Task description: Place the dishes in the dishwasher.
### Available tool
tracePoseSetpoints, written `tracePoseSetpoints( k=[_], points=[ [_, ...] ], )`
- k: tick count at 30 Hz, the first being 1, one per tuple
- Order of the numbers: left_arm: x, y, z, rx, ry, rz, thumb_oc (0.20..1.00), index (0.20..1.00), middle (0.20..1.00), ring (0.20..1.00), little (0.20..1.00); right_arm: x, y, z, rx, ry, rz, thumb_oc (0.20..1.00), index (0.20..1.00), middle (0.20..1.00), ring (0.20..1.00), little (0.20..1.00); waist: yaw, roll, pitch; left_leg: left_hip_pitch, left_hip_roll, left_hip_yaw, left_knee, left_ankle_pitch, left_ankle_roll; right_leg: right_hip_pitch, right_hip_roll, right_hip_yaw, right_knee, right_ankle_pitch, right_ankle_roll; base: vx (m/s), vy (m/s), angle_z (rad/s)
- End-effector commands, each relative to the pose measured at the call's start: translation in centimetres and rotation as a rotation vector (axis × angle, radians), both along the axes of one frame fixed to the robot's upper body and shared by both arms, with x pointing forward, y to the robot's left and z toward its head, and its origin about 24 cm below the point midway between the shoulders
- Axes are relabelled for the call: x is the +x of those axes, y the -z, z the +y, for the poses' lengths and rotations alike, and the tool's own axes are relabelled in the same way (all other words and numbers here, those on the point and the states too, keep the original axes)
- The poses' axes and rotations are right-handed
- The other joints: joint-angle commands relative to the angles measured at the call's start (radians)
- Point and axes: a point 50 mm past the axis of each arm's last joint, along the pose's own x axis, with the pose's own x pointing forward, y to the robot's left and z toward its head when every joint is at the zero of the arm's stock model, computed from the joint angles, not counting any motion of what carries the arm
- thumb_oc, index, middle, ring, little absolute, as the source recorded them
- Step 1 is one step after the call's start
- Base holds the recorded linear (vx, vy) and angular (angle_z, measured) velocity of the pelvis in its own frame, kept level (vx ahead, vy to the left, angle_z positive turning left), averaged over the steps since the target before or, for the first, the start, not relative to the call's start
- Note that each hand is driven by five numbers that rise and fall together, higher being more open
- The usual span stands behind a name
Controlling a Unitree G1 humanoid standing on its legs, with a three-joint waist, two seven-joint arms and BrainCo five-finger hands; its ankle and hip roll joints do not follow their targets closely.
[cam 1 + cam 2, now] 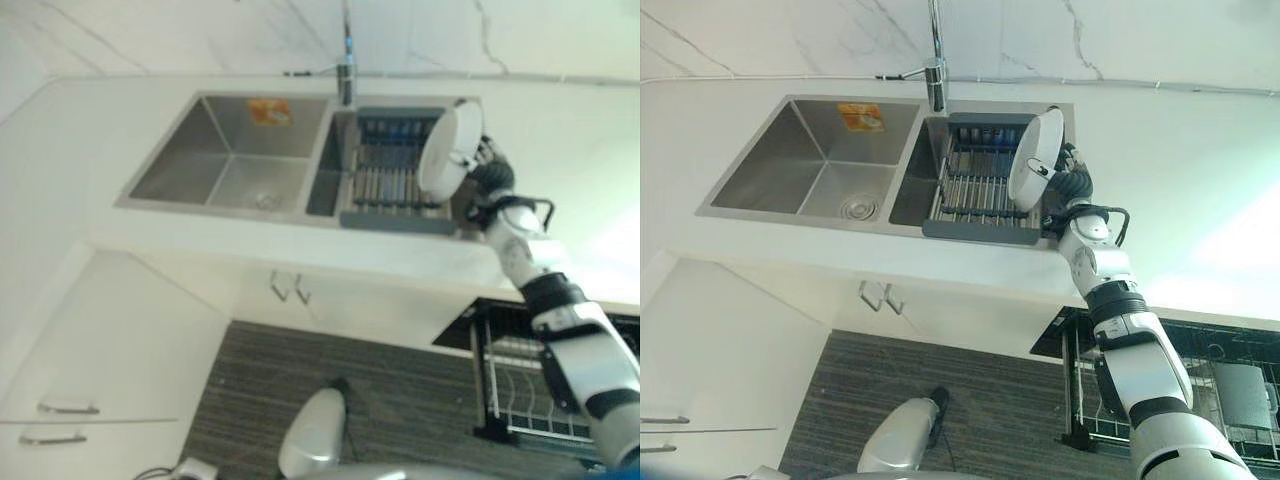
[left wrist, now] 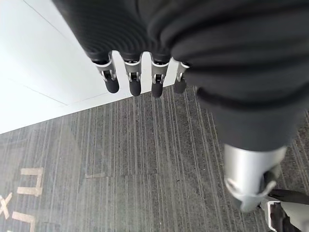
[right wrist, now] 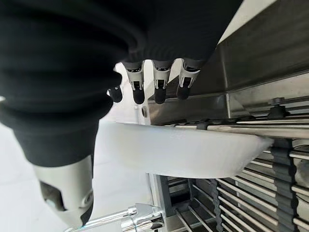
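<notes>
The right hand is open around a white plate on edge over the rack in the right basin of the sink. Its fingers are straight on one side of the plate, the thumb on the other. The left hand hangs over the floor, fingers relaxed and holding nothing.

The hand has still to close, and the plate could slip or knock the rack bars or the tap as it lifts out. The dishwasher basket sits low on the right, well apart from the sink, so the carry down past the worktop edge risks a bump.

The worktop is pale, with marble wall behind, white cabinets below and dark striped flooring.
</notes>
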Motion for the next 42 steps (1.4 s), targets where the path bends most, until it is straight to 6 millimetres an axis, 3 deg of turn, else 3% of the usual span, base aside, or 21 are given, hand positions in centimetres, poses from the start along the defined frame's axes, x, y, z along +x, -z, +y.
tracePoseSetpoints(
  k=[1,7,17,23,24,25,31,33,35,42],
  points=[
    [-1.3,-1.0,2.8,0.099,0.051,0.094,1.0,1.0,1.0,1.0,1.0,0.6,-3.6,0.6,-0.009,-0.021,-0.118,1.0,1.0,1.0,1.0,1.0,0.024,-0.016,-0.022,-0.103,0.065,-0.074,-0.117,0.141,-0.069,0.077,-0.035,0.013,0.028,-0.022,0.029,0.0,0.0,0.0],
    [-0.6,-1.1,2.8,0.096,0.049,0.073,1.0,1.0,1.0,1.0,1.0,0.7,-4.0,0.4,-0.007,-0.021,-0.125,1.0,1.0,1.0,1.0,1.0,0.028,-0.014,-0.01,-0.12,0.061,-0.076,-0.109,0.142,-0.069,0.074,-0.041,0.008,0.029,-0.023,0.03,-0.01,0.016,0.03],
    [0.9,-1.5,3.1,0.1,0.056,0.035,1.0,1.0,1.0,1.0,1.0,1.3,-6.9,-0.8,-0.049,0.022,-0.158,1.0,1.0,1.0,1.0,1.0,0.043,-0.018,0.008,-0.15,0.059,-0.073,-0.104,0.146,-0.071,0.067,-0.049,0.001,0.023,-0.015,0.031,-0.02,0.024,0.02],
    [1.4,-1.6,3.3,0.107,0.062,0.026,1.0,1.0,1.0,1.0,1.0,1.3,-6.9,-1.1,-0.05,0.049,-0.147,1.0,1.0,1.0,1.0,1.0,0.048,-0.024,0.01,-0.164,0.062,-0.067,-0.098,0.148,-0.07,0.069,-0.051,-0.008,0.022,-0.013,0.03,0.0,0.006,0.04],
    [1.5,-1.7,3.3,0.108,0.062,0.025,1.0,1.0,1.0,1.0,1.0,1.3,-6.9,-1.2,-0.052,0.054,-0.147,0.529,0.529,0.529,0.529,0.529,0.05,-0.025,0.01,-0.166,0.062,-0.068,-0.098,0.148,-0.07,0.068,-0.05,-0.008,0.023,-0.013,0.029,0.0,-0.004,0.07],
    [1.5,-1.7,3.4,0.109,0.062,0.022,1.0,1.0,1.0,1.0,1.0,1.3,-7.0,-1.3,-0.059,0.055,-0.15,0.2,0.2,0.2,0.2,0.2,0.051,-0.026,0.01,-0.168,0.061,-0.07,-0.103,0.15,-0.069,0.067,-0.049,-0.008,0.021,-0.012,0.03,-0.01,-0.003,0.08],
    [1.9,-1.7,3.4,0.103,0.064,-0.014,1.0,1.0,1.0,1.0,1.0,1.0,-8.9,-0.2,-0.128,0.03,-0.301,0.2,0.2,0.2,0.2,0.2,0.056,-0.031,0.023,-0.174,0.053,-0.076,-0.118,0.154,-0.064,0.051,-0.049,-0.001,0.016,-0.004,0.027,-0.06,-0.009,0.02],
    [2.1,-1.8,3.4,0.102,0.062,-0.02,1.0,1.0,1.0,1.0,1.0,-0.1,-11.2,1.5,-0.307,0.031,-0.495,0.2,0.2,0.2,0.2,0.2,0.05,-0.035,0.021,-0.176,0.054,-0.073,-0.12,0.154,-0.061,0.044,-0.047,0.009,0.014,0.0,0.03,-0.09,-0.039,-0.02],
    [1.7,-1.6,3.5,0.103,0.045,-0.032,1.0,1.0,1.0,1.0,1.0,-1.5,-12.4,2.3,-0.346,0.083,-0.641,0.2,0.2,0.2,0.2,0.2,0.032,-0.048,0.022,-0.165,0.062,-0.053,-0.122,0.146,-0.058,0.042,-0.042,0.024,0.005,0.007,0.033,-0.16,-0.077,-0.14],
    [-0.2,-1.0,3.3,0.121,0.023,-0.022,1.0,1.0,1.0,1.0,1.0,-3.4,-12.2,3.8,-0.443,0.203,-0.785,0.2,0.2,0.2,0.2,0.2,0.003,-0.088,-0.025,-0.104,0.094,0.003,-0.112,0.111,-0.053,0.053,-0.035,0.033,0.0,0.02,0.043,-0.08,-0.088,-0.27]
  ],
)
